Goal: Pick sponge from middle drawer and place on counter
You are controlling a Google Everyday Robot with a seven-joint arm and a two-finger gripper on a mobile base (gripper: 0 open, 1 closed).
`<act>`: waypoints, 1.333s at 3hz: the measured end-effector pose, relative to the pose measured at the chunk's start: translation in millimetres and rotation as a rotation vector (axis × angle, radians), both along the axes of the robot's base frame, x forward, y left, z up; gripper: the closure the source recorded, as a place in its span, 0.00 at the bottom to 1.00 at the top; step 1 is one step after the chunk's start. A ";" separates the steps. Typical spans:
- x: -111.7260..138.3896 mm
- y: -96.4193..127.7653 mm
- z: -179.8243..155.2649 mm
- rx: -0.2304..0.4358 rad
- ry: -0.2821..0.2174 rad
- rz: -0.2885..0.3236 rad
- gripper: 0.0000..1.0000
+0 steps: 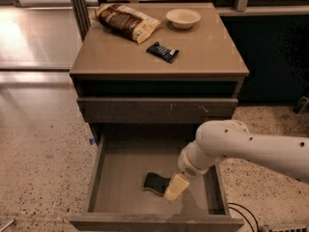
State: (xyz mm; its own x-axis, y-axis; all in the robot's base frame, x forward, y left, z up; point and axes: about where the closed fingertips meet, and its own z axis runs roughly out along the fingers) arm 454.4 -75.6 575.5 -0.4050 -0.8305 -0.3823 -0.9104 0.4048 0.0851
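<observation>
Aiming to grab it off the tray floor, I am holding the cream-tipped gripper (176,187) low in the open grey-brown wooden middle drawer (120,175), at the 3 o'clock edge of the small dark-green, yellow-backed sponge (154,181), and I cannot tell its opening or hold.

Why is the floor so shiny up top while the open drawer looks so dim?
Camera view: light glares off the floor at upper left and sheens softly on the counter; the recess beneath it is black with shadow; the middle drawer is dim, with the gripper at the right edge of the dark sponge.
</observation>
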 end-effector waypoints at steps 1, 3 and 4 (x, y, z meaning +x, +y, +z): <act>0.7 23.7 -23.7 -0.003 -0.002 -0.006 0.00; 8.1 31.7 -45.6 -0.011 0.054 0.011 0.00; 11.7 36.6 -59.9 -0.033 0.058 -0.007 0.00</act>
